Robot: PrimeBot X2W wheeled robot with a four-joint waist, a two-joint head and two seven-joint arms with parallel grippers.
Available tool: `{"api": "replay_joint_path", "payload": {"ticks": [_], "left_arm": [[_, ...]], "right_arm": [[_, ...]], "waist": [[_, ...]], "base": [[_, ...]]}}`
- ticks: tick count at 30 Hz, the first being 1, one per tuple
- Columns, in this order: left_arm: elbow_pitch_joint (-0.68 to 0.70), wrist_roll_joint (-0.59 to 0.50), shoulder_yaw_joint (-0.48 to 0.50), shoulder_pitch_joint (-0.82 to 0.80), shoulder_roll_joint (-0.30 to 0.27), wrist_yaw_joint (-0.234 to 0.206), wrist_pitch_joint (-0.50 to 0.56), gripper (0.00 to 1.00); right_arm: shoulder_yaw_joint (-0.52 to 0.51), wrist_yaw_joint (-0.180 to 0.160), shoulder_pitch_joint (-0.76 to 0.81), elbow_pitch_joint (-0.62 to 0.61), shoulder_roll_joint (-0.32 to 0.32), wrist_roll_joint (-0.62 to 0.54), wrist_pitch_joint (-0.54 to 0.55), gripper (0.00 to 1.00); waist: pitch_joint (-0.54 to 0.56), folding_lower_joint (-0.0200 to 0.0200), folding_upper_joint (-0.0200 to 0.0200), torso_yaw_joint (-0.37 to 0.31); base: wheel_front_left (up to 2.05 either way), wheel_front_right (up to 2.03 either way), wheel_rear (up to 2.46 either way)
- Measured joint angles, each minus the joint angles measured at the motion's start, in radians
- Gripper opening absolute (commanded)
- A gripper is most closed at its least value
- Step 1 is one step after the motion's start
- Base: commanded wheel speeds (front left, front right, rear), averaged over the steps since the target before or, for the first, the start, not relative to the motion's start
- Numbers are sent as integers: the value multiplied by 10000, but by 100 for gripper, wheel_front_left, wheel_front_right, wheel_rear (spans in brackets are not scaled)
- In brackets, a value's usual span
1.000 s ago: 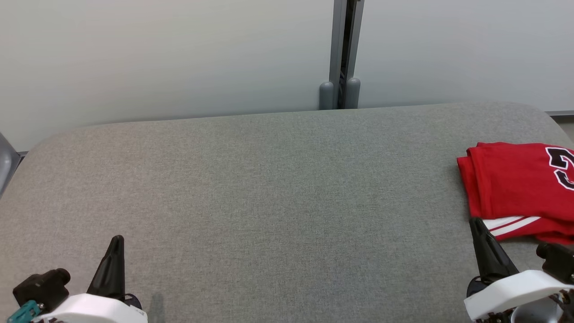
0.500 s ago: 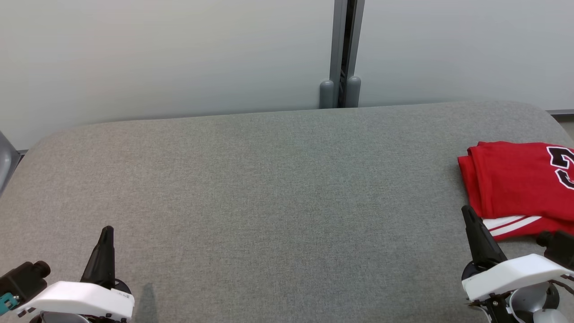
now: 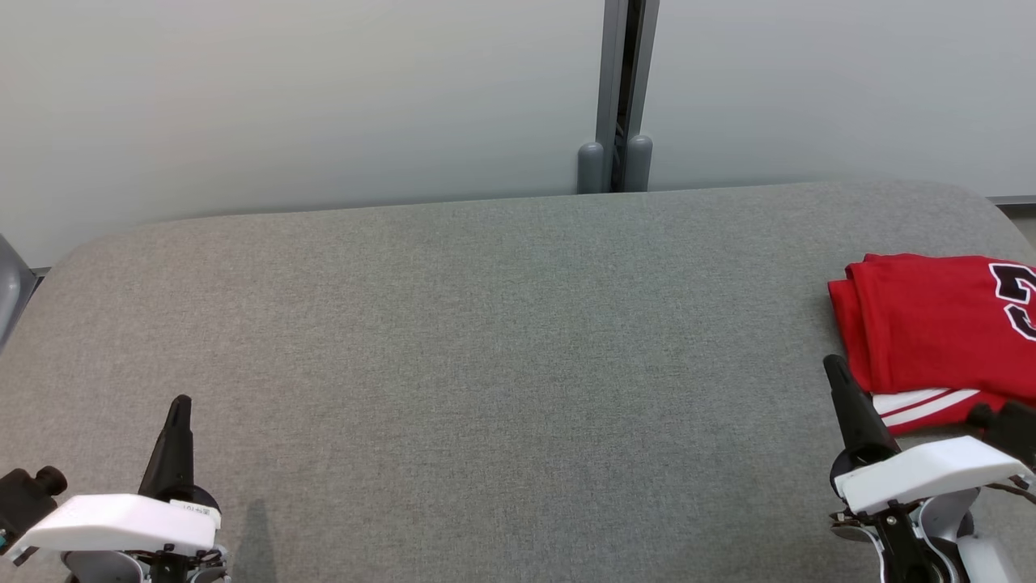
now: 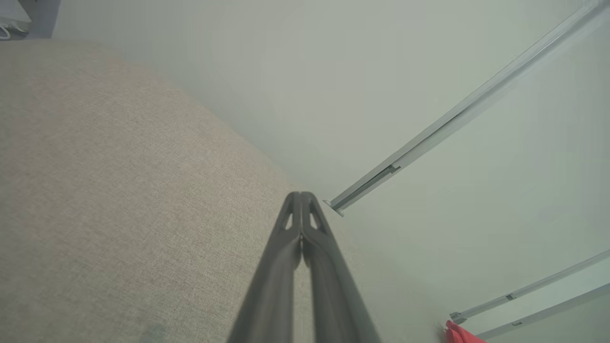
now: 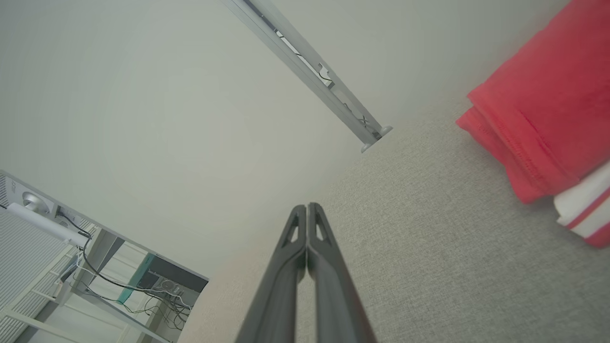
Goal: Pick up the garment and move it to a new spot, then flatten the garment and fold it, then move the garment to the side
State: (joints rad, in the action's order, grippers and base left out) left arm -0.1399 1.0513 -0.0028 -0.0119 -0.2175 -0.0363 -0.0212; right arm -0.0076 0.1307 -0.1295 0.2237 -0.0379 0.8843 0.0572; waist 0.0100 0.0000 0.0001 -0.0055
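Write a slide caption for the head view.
Folded red garment at the right end of the grey fabric surface; left hand and right hand shut, empty, near the front edge.

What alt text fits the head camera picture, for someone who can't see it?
A folded red jersey lies at the right edge of a grey padded table. The left claw and right claw, both shut, point up from the bottom corners.
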Motion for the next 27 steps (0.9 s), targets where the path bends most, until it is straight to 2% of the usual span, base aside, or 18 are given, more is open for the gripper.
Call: {"api": "replay_joint_path", "payload": {"ticks": [27], "left_arm": [[-721, 2125, 1055, -612, 606, 631, 552, 0]], "right_arm": [[244, -2, -1004, 1175, -31, 3018, 54, 0]], "waist": [[-77, 0, 0, 24]], "base": [[0, 0, 0]]}}
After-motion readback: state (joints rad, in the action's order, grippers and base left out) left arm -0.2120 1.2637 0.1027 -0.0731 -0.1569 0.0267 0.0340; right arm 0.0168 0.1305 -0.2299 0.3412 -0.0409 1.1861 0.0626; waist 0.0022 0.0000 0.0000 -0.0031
